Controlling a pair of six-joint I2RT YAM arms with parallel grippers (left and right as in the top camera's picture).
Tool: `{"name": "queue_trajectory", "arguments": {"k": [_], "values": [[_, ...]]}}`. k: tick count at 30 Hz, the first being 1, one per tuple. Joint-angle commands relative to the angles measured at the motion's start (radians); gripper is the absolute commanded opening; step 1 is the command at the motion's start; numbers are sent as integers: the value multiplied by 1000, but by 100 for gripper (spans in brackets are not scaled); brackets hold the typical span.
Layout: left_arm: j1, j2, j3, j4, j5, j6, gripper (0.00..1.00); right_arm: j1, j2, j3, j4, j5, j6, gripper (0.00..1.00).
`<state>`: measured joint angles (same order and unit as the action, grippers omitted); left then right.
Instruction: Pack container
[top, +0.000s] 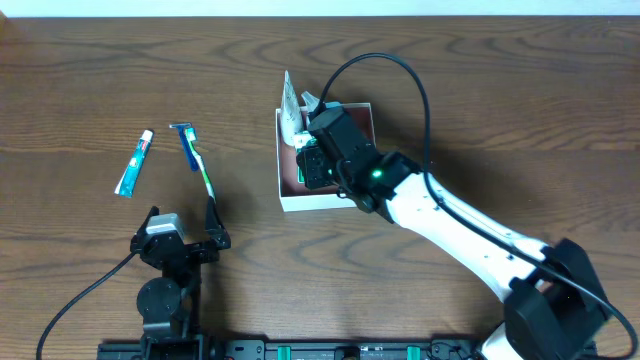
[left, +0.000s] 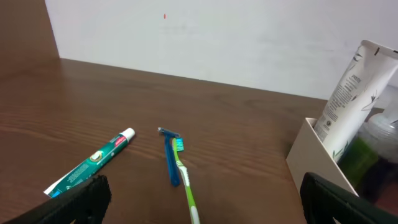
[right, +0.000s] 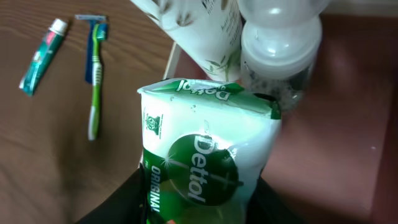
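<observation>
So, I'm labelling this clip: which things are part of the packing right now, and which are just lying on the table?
In the job: container, soap pack in the right gripper, white tube, bottle.
Lying about, perhaps for later: toothpaste, razor, toothbrush.

"Dettol ORIGINAL" on green-white soap packet (right: 205, 168)

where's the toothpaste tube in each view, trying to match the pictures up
overhead: toothpaste tube lies left of centre.
left wrist: toothpaste tube at lower left, white cap pointing toward the middle.
right wrist: toothpaste tube in the top left corner.
shared landmark: the green toothbrush lies to its right in all three.
</observation>
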<state>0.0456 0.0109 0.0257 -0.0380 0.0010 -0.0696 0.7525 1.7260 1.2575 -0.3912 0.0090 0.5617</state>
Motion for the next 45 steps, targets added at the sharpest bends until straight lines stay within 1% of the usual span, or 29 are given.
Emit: {"name": "queue_trajectory", "arguments": {"k": [1, 9, 19, 23, 28, 30, 34, 38, 42, 45], "values": [[2, -6, -22, -35, -8, 17, 98, 12, 45, 21, 22, 39, 43, 24], [2, -6, -22, -35, -9, 17, 98, 15, 102, 21, 67, 38, 39, 23], [2, -6, -22, -35, -9, 17, 98, 15, 105, 21, 92, 35, 35, 23], [2, -6, -22, -35, -8, 17, 98, 15, 105, 22, 99, 6, 32, 24], [2, -6, -22, -35, -8, 17, 98, 31, 83, 26, 99, -51, 32, 27], [2, -6, -22, -35, -9, 17, 98, 38, 54, 26, 90, -60, 32, 31], [2, -6, -22, -35, -9, 17, 98, 37, -52, 26, 22, -64, 19, 45], [2, -6, -22, -35, -9, 17, 98, 11, -193, 26, -92, 14, -3, 56], [2, -6, -22, -35, -8, 17, 98, -63, -321, 26, -217, 118, -10, 68], [2, -6, -22, -35, -9, 17, 98, -156, -381, 25, -306, 175, -10, 83]]}}
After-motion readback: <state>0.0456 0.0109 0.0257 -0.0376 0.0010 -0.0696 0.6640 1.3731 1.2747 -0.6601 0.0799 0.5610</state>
